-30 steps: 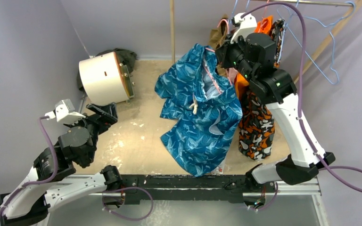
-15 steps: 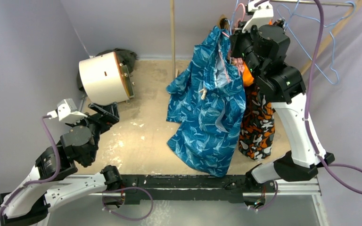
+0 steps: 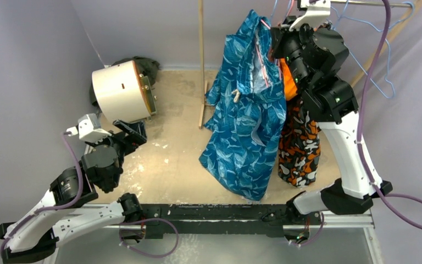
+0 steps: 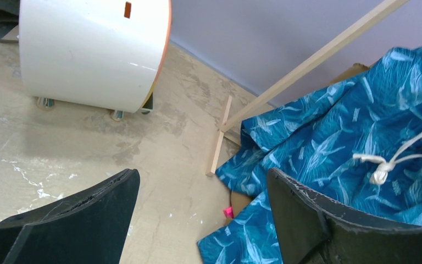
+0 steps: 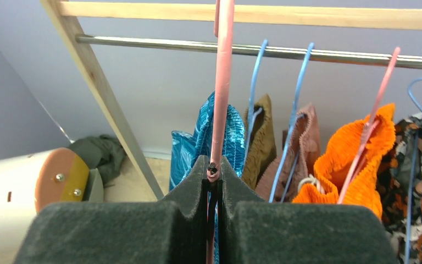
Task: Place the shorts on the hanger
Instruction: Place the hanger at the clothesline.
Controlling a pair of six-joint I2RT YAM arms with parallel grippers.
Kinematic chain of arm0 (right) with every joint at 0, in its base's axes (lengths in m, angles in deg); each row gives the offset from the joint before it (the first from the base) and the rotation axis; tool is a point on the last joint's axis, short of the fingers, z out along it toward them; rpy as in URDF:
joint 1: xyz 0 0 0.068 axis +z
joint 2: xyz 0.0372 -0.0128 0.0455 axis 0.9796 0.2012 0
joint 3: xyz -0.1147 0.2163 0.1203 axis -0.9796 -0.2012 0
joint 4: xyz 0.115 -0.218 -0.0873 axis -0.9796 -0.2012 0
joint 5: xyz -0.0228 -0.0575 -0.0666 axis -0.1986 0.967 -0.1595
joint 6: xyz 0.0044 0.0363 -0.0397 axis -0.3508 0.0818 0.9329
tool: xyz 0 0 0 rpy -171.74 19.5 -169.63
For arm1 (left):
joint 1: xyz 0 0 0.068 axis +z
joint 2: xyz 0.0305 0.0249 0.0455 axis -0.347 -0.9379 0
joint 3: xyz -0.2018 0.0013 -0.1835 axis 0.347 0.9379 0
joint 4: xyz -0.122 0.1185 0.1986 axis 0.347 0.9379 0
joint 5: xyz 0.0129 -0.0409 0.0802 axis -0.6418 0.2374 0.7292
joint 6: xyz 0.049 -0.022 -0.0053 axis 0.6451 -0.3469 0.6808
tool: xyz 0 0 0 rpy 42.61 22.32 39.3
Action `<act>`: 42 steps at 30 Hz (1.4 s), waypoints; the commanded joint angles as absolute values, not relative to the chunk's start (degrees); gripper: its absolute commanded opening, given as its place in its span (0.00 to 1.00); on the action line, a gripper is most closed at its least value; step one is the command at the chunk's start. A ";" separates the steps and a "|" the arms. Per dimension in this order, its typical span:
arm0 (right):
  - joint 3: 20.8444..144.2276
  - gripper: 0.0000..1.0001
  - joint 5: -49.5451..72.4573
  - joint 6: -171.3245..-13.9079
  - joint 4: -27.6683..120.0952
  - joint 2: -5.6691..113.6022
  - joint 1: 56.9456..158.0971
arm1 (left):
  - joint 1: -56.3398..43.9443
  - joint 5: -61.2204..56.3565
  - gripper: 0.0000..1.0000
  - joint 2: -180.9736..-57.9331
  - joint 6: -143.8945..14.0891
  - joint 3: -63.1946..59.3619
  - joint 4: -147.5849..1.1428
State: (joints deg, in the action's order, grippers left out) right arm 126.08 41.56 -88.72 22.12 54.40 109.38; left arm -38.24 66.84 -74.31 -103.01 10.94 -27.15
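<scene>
The blue-and-teal shorts (image 3: 247, 110) hang on the pink-red hanger (image 5: 221, 82), lifted high at the back by my right gripper (image 5: 213, 171). The right gripper is shut on the hanger's neck, with the hook up near the metal rail (image 5: 286, 50). The shorts' waistband shows behind the fingers (image 5: 228, 137). The shorts' hem reaches down towards the table. My left gripper (image 4: 200, 220) is open and empty, high over the table at the left, with the shorts (image 4: 351, 143) and their white drawstring bow (image 4: 382, 165) in front of it.
A white drum (image 3: 118, 91) lies at the back left. A wooden rack post (image 3: 201, 60) stands beside the shorts. Orange shorts (image 5: 351, 159), brown shorts (image 5: 261, 137), a patterned garment (image 3: 299, 146) and light blue hangers (image 5: 296, 110) hang on the rail.
My right arm has risen and moved back towards the rail, carrying the hanger and shorts up off the table. My left arm has shifted a little to the right.
</scene>
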 commanded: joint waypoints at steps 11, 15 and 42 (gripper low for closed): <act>121.08 0.00 33.43 -89.46 39.66 59.10 108.89 | -38.31 62.03 0.85 -74.82 -103.73 15.17 -32.56; 125.90 0.00 31.85 -89.28 39.06 60.74 108.84 | -38.31 61.66 0.85 -74.26 -103.54 16.12 -33.64; 118.86 0.00 32.94 -95.06 54.94 63.64 105.55 | -38.32 58.17 0.86 -74.50 -102.73 23.59 -40.12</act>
State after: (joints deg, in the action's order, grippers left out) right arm 115.63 31.59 -94.53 47.10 63.38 106.10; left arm -38.24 58.45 -74.11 -103.26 23.25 -37.36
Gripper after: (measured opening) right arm 0.031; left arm 0.853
